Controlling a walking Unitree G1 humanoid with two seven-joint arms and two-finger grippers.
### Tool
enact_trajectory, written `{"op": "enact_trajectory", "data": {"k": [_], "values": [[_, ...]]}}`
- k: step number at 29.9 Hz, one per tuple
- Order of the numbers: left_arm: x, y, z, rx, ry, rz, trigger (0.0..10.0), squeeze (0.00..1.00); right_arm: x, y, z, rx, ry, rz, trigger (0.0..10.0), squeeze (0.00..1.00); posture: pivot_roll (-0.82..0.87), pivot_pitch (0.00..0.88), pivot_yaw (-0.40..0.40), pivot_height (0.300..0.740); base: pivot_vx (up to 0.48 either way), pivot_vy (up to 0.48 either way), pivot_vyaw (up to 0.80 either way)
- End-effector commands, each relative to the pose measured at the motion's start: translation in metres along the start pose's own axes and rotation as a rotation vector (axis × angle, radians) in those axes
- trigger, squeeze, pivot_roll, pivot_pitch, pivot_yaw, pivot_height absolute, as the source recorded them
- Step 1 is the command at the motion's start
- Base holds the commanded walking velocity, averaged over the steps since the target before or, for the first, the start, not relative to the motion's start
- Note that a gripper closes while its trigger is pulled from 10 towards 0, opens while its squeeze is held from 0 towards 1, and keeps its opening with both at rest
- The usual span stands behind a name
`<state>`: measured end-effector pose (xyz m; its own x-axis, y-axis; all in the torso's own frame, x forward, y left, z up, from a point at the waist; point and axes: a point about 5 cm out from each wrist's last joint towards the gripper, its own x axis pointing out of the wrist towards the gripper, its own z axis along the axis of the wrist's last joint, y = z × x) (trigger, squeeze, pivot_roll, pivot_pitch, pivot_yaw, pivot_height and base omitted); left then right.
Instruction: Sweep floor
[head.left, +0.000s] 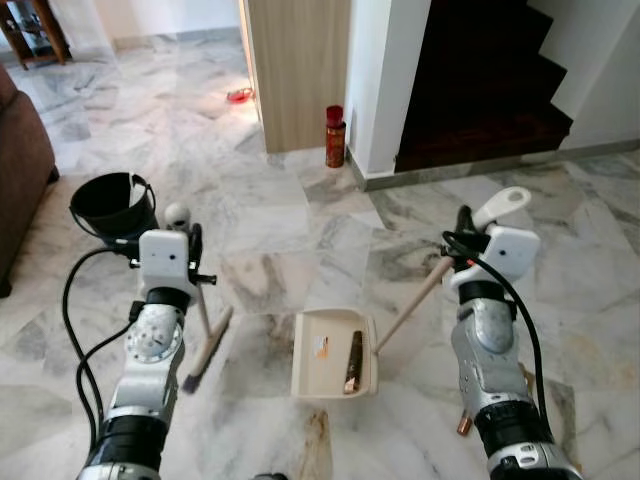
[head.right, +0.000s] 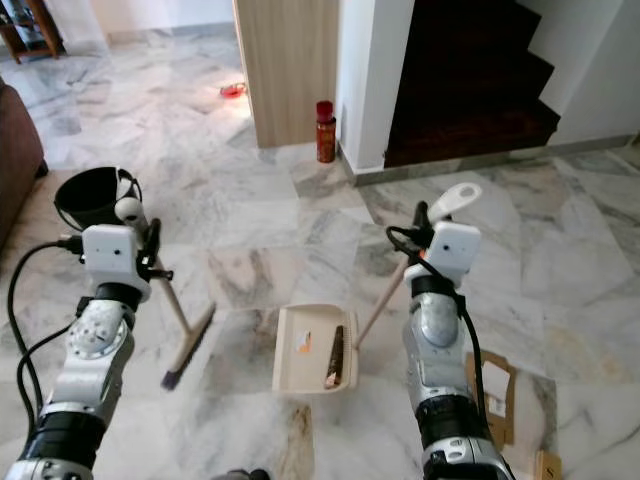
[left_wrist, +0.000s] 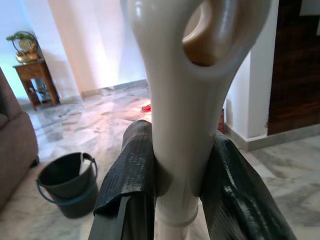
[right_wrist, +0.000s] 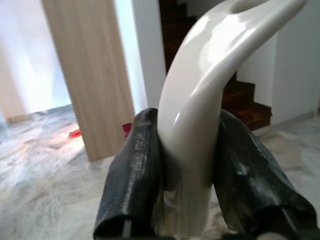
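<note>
Marble floor (head.left: 270, 230) stretches ahead of you toward a stairwell, with a black bucket (head.left: 113, 205) on your left. From the head views, your left gripper (head.left: 190, 245) clamps the broom (head.left: 207, 350), whose bristles rest on the floor just left of the dustpan (head.left: 333, 353); its handle slants up toward that gripper. Your right gripper (head.left: 462, 232) grips the dustpan's long handle, running down-left to the tray. At the left wrist, both fingers (left_wrist: 127, 170) pinch the cream handle end. The right wrist shows the same tight hold. Sweep rightward into the tray.
</note>
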<state>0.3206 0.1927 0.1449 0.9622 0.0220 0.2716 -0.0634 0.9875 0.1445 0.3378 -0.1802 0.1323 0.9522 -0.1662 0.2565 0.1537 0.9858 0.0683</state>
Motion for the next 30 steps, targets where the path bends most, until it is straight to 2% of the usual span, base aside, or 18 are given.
{"op": "enact_trajectory", "data": {"k": [1,10,30], "values": [[0.0028,0.003,0.013,0.013,-0.057,0.002,10.0,0.0,0.0022,0.0041,0.0063,0.012,-0.028,0.011,10.0,0.0,0.07,0.105,-0.004,0.74,0.0,0.382,0.0],[0.0034,0.0059,0.015,0.019,-0.06,0.015,10.0,0.0,0.0034,0.011,0.0037,0.038,0.0,0.042,10.0,0.0,0.08,0.117,-0.004,0.74,0.0,0.385,0.0],[0.0022,0.008,0.0171,0.026,-0.059,0.02,10.0,0.0,0.0025,0.0125,0.0009,0.063,0.025,0.044,10.0,0.0,0.08,0.123,-0.001,0.74,0.0,0.385,0.0]]}}
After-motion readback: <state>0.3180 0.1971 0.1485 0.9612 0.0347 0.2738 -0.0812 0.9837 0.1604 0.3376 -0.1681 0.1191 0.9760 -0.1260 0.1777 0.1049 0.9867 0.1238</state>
